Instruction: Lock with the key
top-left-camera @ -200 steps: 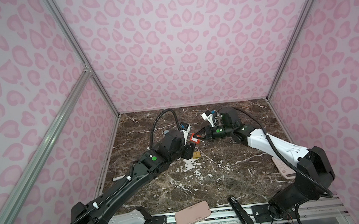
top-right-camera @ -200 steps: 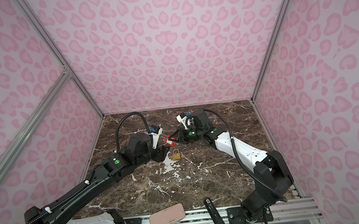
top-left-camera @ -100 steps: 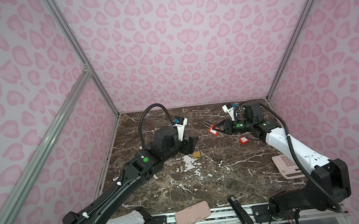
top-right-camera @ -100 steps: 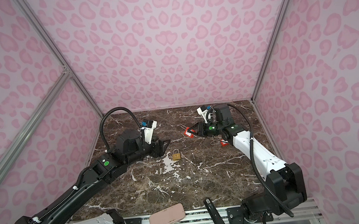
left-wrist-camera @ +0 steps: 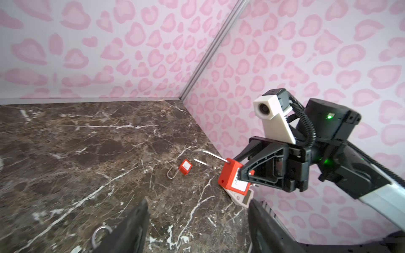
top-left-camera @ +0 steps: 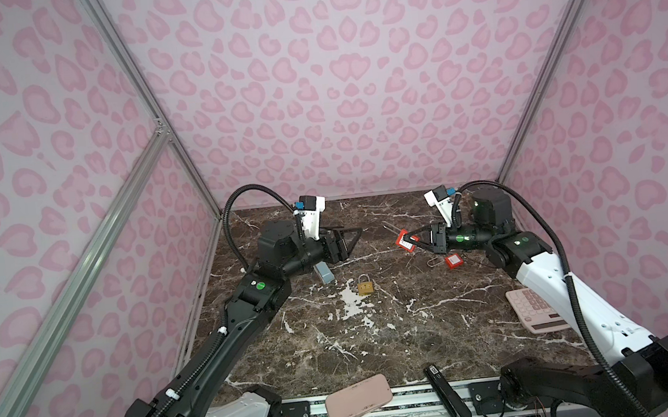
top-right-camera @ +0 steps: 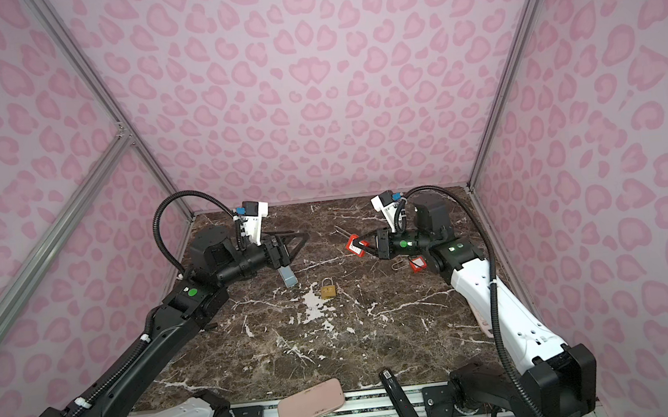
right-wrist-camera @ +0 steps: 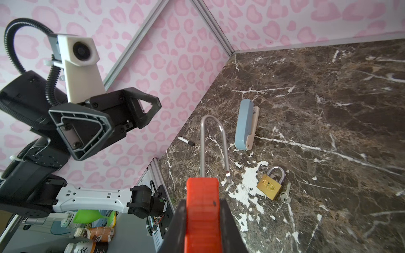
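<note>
My right gripper (top-left-camera: pixel 415 241) (right-wrist-camera: pixel 202 203) is shut on a red padlock (top-left-camera: pixel 405 241) (right-wrist-camera: pixel 202 210) held above the marble table. The padlock's long steel shackle (right-wrist-camera: pixel 213 144) stands open, with its free end out of the body. A small silver key (right-wrist-camera: pixel 285 195) lies beside a brass padlock (top-left-camera: pixel 365 286) (right-wrist-camera: pixel 269 185) mid-table. My left gripper (top-left-camera: pixel 352 237) (left-wrist-camera: pixel 197 210) hovers open and empty at the back left, facing the red padlock (left-wrist-camera: pixel 233 180). A second red padlock (top-left-camera: pixel 453 260) (left-wrist-camera: pixel 185 166) lies below the right wrist.
A blue stapler (top-left-camera: pixel 324 272) (right-wrist-camera: pixel 245 124) lies under the left wrist, with a marker pen (right-wrist-camera: pixel 186 141) near the left wall. A pink calculator (top-left-camera: pixel 536 309) sits at the right. A pink case (top-left-camera: pixel 358 399) and a black stapler (top-left-camera: pixel 449 401) lie on the front edge.
The two grippers met over the brass padlock and have since drawn apart. The right one carried the red padlock to the right, and the left one rose and opened wider.
</note>
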`<state>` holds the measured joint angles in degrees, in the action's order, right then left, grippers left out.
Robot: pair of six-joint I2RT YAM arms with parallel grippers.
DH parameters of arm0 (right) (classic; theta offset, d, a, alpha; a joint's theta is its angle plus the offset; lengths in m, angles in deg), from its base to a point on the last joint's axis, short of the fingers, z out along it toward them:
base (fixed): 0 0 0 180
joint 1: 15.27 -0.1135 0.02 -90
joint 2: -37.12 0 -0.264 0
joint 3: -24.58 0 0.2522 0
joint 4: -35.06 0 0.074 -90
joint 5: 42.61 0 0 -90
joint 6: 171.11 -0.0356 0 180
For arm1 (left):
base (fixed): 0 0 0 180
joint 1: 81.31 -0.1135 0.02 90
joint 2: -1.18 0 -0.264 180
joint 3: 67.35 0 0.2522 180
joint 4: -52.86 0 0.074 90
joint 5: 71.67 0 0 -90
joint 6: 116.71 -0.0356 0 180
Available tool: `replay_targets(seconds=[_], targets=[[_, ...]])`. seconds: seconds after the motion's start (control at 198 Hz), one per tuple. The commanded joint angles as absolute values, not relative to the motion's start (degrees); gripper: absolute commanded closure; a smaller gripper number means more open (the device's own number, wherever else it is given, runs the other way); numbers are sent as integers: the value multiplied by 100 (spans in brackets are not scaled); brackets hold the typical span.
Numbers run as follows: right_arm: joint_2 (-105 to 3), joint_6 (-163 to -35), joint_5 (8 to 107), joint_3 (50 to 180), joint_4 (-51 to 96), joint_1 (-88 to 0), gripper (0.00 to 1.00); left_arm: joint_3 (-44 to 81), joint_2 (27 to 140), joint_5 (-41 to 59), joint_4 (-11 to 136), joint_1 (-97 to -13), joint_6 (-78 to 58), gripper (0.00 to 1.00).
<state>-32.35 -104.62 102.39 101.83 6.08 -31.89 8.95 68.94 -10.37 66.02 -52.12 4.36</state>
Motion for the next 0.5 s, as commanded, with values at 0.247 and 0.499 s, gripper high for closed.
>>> replay_targets(seconds=[0.247,0.499], targets=[[-3024,-10978,10446,10289,1485,-3507,100,992,7272,-2288,5333,-5231,1184,29],[-3300,-11224,10750,10570,1664,-3917,100,1029,7229,-2447,5007,-5340,1328,29]])
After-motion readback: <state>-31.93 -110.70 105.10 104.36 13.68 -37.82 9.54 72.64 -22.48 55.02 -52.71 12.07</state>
